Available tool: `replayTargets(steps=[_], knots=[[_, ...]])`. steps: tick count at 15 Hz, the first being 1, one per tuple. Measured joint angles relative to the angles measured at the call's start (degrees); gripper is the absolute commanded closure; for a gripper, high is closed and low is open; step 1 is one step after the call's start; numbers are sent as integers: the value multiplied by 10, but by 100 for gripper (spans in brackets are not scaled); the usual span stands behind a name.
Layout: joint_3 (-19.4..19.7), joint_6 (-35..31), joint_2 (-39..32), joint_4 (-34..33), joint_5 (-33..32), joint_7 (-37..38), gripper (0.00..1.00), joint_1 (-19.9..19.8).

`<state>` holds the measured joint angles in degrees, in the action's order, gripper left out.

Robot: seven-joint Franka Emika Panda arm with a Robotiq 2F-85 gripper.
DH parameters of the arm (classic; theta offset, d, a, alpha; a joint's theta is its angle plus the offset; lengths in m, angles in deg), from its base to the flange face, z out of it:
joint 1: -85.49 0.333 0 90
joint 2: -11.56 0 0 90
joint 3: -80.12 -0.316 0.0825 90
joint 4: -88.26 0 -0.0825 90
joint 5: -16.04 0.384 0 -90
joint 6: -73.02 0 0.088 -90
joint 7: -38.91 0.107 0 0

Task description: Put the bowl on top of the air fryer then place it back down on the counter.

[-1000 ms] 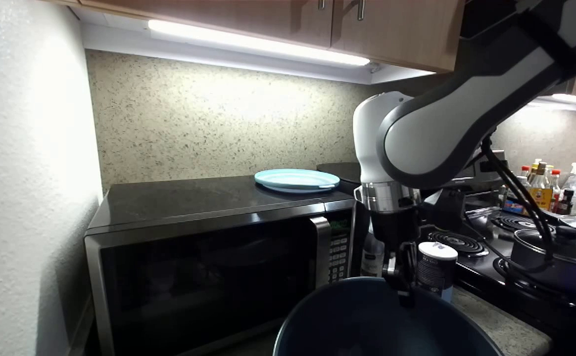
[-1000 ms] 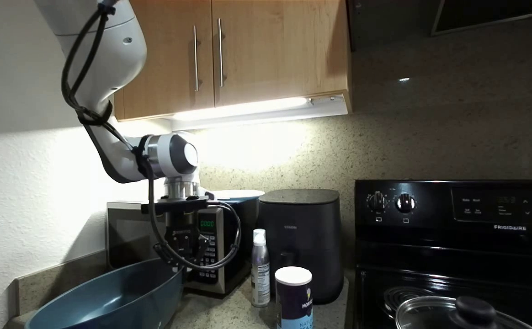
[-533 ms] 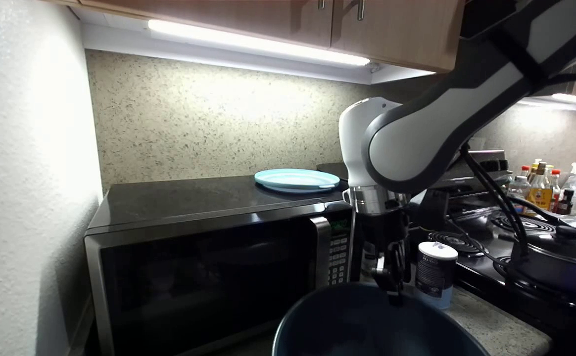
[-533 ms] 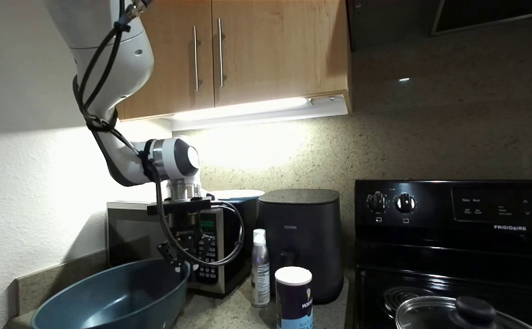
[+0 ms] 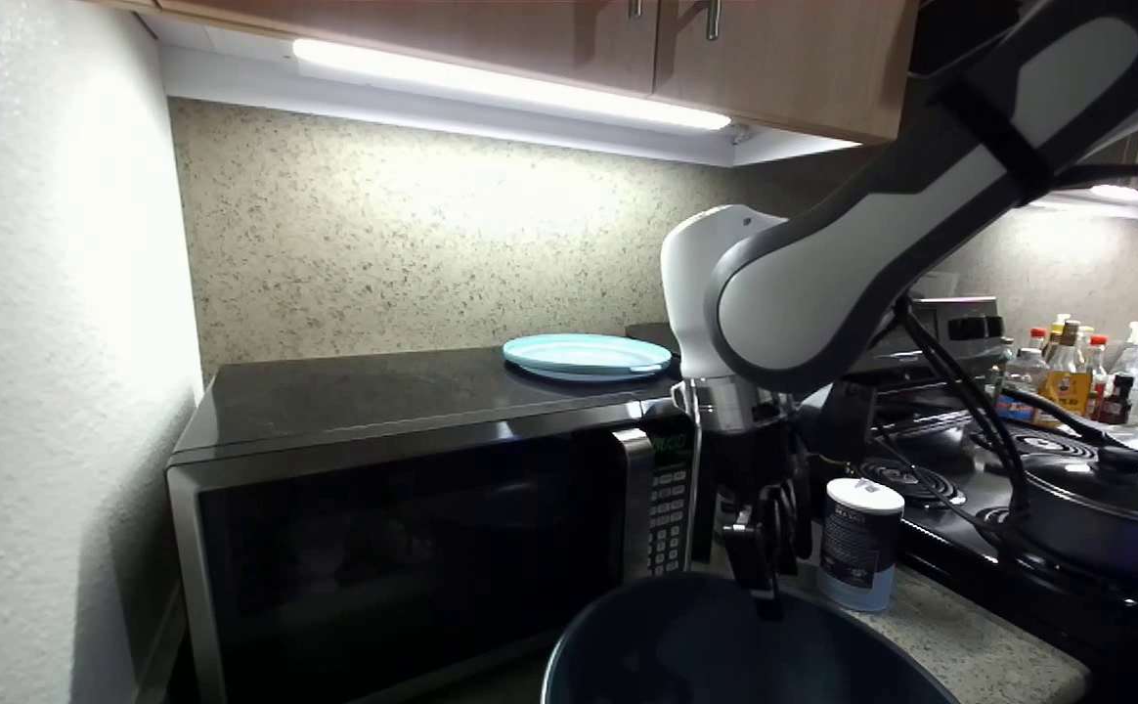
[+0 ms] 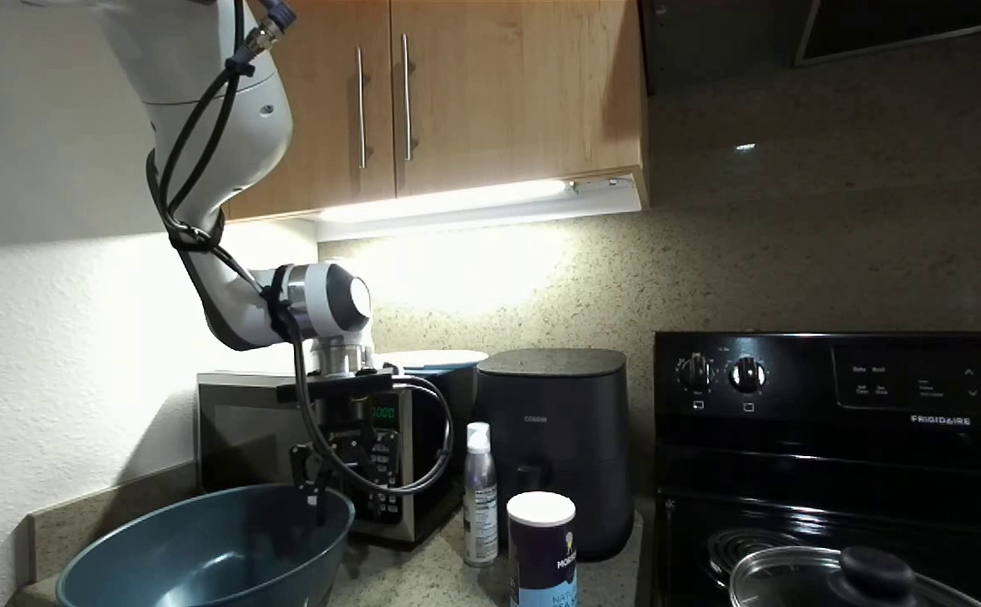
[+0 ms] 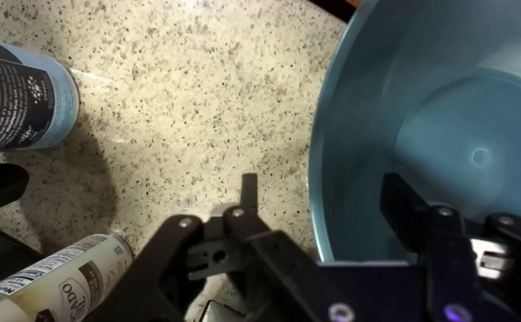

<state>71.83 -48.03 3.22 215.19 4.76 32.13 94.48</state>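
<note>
In an exterior view the teal bowl (image 5: pixel 696 650) is low in frame, in front of the microwave (image 5: pixel 413 587), sitting a bit lower than a second ago. My arm (image 5: pixel 813 293) has come down along with it. The base is cropped off, so I can't swear it's flat on the bench (image 5: pixel 980 631), but it reads that way to me.

In an exterior view I also get the Cosori air fryer (image 6: pixel 554 455), behind the oil spray can (image 6: pixel 481 506) and the salt canister (image 6: pixel 543 544). The bowl is well apart from it, over on the microwave side. Half a second back the jaws were close together at the bowl; now they've spread.

Wrist view settles it — jaws released, one side inside the bowl, one outside over the bench, and the rim (image 7: pixel 316 170) running between them with a gap either way. Nothing's being held.

For the task, I'd call this the final let-go, assuming the fryer-top half is behind me. What's left is probably just backing out — straight up, I reckon, since drifting sideways could hook the rim and drag the bowl.
</note>
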Motion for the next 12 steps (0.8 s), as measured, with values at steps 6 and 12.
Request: replayTargets(steps=[6, 12], knots=[[0, 2, 0, -2, -5, 5, 10, 0], [0, 2, 0, -2, -5, 5, 10, 0]])
